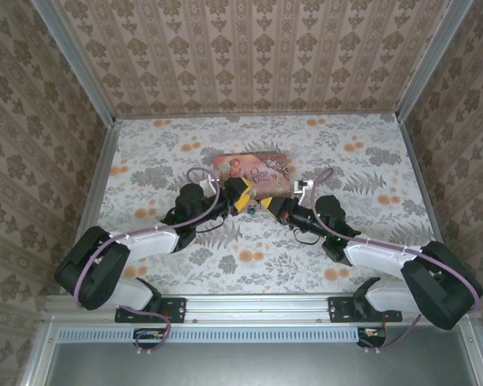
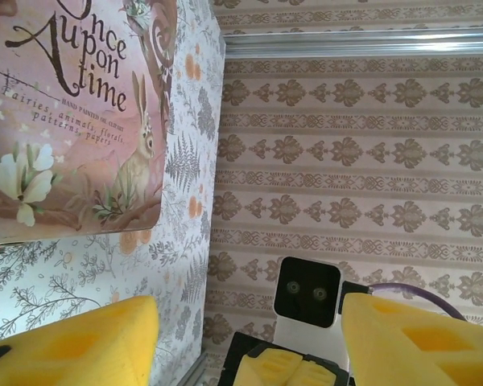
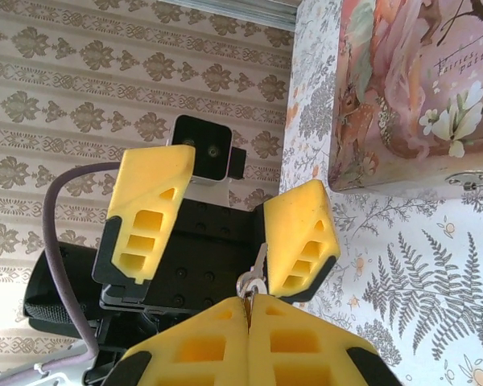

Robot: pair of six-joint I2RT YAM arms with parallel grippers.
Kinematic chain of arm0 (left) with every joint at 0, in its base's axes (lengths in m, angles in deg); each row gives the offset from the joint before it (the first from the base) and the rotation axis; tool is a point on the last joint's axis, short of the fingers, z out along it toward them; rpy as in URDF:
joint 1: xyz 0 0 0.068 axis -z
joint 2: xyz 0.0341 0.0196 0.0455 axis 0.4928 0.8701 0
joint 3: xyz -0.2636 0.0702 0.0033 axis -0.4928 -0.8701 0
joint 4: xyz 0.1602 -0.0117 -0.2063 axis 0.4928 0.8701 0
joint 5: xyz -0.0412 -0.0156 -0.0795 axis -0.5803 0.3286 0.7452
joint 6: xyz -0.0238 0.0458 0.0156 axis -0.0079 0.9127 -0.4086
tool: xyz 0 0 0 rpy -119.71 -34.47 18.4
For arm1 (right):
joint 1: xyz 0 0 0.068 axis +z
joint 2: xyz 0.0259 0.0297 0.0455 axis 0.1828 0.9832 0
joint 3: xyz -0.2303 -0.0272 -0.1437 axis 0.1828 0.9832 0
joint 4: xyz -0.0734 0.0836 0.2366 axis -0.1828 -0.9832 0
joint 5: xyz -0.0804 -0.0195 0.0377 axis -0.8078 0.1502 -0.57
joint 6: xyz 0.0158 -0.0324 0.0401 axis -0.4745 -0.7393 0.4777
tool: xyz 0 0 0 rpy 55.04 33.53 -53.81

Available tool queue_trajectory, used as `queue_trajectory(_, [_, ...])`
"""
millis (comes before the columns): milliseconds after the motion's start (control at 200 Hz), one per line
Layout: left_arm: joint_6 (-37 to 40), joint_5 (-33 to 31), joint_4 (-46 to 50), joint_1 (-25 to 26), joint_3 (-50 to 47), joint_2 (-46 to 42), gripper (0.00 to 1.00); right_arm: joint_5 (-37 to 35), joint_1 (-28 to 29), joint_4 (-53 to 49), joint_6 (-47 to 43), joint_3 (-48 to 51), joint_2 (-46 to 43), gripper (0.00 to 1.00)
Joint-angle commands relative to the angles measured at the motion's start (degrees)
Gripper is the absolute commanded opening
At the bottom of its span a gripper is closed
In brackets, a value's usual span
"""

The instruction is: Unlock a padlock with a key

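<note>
1. Wallpaper in a beige damask print covers 3 walls (image 1: 258, 56) around 1 counter (image 1: 249, 273), which is lined with a grey fern and orange flower pattern.
2. Arms: 2, based at the near edge of the counter and angled inward. They meet near the middle, just in front of the tin.
3. Tin (image 1: 251, 172): 1, pink and rectangular, lying flat on the counter behind the meeting point. Its lid reads "Once upon a time" and shows 1 rabbit and white flowers in the left wrist view.
4. Left claw (image 2: 249, 310): 2 yellow fingers (image 3: 149, 209), spread apart. No object is seen gripped between them. It faces the right claw head-on.
5. Right claw (image 3: 248, 304): 2 yellow fingers, pressed together at the tips and pinching the key.
6. Key (image 3: 251, 281): 1, a thin metal sliver with a small ring. It stands out of the right claw's tips and sits in the gap between the left claw's 2 fingers, close beside the finger nearer the tin. Whether it touches that finger cannot be told.
7. Padlock: too small to make out, so its position cannot be told.
8. Wrist cameras: 2, each a black face in a white housing, and each seen from the opposite wrist view.
9. Cables (image 1: 88, 265): 2, purple, 1 looped along each arm.
</note>
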Motion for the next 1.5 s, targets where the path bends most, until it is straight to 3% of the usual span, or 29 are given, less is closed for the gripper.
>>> queue_trajectory(0, [-0.63, -0.84, -3.29, 0.66, -0.12, 1.11, 0.61, -2.33, 1.19, 5.23, 1.76, -2.02, 1.69, 0.0])
queue_trajectory(380, [-1.86, -1.56, -6.75, 0.96, -1.3, 2.57, 0.51, -3.94, 2.89, 8.18, 3.11, -3.27, 5.17, 0.0])
queue_trajectory(690, [-1.99, -1.41, -7.13, 0.95, -1.35, 2.79, 0.34, -5.08, 2.9, 8.65, 3.28, -3.01, 6.3, 0.0])
queue_trajectory(1495, [-1.95, -1.78, -7.37, 1.39, -2.19, 2.67, 0.08, -6.22, 2.9, 9.94, 4.16, -2.92, 9.13, 0.0])
